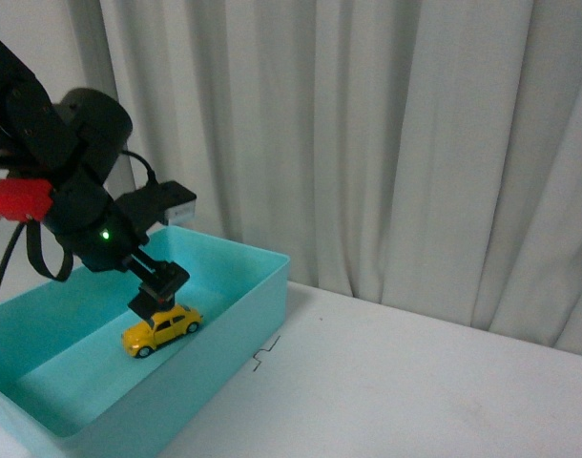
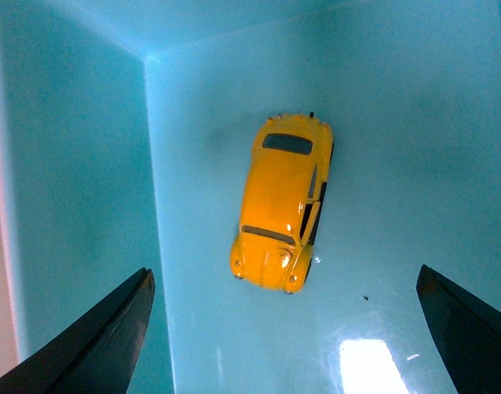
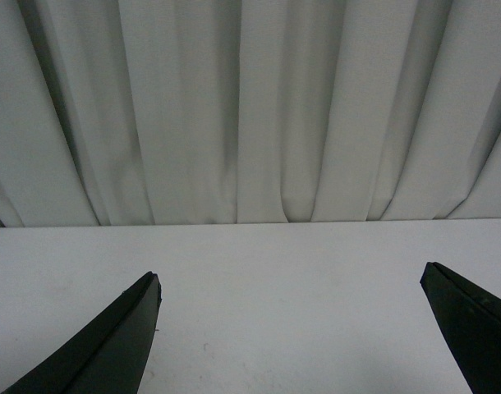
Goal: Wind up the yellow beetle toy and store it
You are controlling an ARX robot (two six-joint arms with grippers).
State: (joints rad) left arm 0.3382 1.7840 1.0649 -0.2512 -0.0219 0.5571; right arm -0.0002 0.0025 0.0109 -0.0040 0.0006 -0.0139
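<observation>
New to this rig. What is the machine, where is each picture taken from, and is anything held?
A robot with two arms, each ending in a gripper. The front picture, from its body, shows the left gripper over a turquoise bin on a white table; the yellow beetle toy lies on the bin's floor. The other two pictures come from wrist cameras: the left looks down at the toy, the right gripper faces table and curtain. Both grippers are open; nothing is held.
</observation>
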